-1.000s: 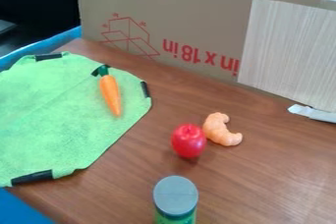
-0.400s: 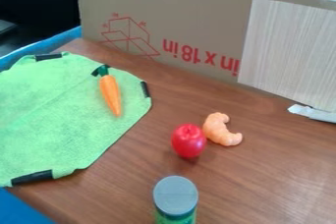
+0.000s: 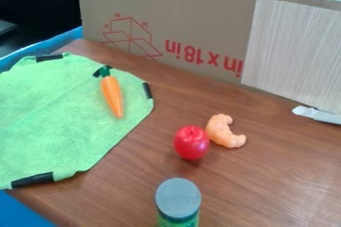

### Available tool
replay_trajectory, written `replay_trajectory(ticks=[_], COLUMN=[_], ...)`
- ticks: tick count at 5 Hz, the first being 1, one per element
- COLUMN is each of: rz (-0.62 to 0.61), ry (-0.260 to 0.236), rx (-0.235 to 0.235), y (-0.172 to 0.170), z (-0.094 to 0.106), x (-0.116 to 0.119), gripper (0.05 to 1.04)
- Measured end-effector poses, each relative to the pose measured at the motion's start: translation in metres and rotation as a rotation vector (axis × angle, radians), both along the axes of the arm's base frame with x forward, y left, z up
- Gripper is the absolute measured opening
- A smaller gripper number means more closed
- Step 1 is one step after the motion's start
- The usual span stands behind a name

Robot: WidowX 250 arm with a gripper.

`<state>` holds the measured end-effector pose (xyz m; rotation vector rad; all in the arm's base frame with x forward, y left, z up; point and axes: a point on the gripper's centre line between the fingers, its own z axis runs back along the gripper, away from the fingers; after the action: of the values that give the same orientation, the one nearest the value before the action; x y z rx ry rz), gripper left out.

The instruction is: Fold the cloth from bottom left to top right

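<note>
The green cloth (image 3: 57, 121) lies spread out and mostly flat over the left part of the wooden table, running past the view's left edge. Strips of black tape mark its corners at the top left, upper middle, right and bottom. A faint crease runs diagonally across its upper half. On the cloth's upper right part rests an orange toy carrot (image 3: 112, 95), its dark green top toward the back.
A red toy apple (image 3: 191, 143) touches or nearly touches a toy croissant (image 3: 224, 131) right of the cloth. A grey-lidded green container (image 3: 178, 200) stands at the front. Behind the wooden table (image 3: 266, 186) rises a cardboard panel (image 3: 200, 17); white tape (image 3: 318, 114) lies far right.
</note>
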<state>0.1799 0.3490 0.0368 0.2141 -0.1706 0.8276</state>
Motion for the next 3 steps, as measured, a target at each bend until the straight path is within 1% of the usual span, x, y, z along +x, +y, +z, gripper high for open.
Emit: replay_trajectory(ticks=[2,3], rz=[0.019,0.009], ry=[-0.021,-0.023], rx=[-0.008,-0.013], y=[-0.0006,-0.0017], z=[-0.0006,-0.0002], x=[0.002,0.0027], gripper=[0.359,0.154])
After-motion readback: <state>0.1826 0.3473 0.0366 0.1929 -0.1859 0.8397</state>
